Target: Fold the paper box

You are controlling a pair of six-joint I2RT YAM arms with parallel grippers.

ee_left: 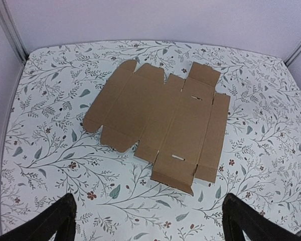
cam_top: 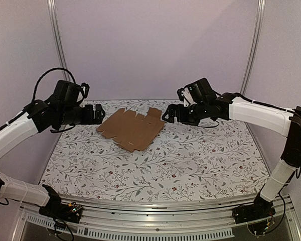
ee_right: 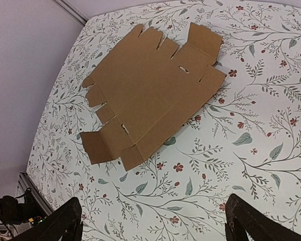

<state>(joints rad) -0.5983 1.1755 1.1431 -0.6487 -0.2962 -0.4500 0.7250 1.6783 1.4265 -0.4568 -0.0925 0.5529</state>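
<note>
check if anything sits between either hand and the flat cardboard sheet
Nothing visible does. The paper box lies flat on the table, with only bare surface between it and the left hand and right hand.

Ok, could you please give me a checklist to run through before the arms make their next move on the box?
1. Paper box lies unfolded on the table: ok.
2. Left gripper open and empty: ok.
3. Right gripper open and empty: ok.
4. Both grippers apart from the box, one at each side: ok.
5. All flaps in view, none covered: ok.
6. How readily the creases will fold: cannot tell.
</note>
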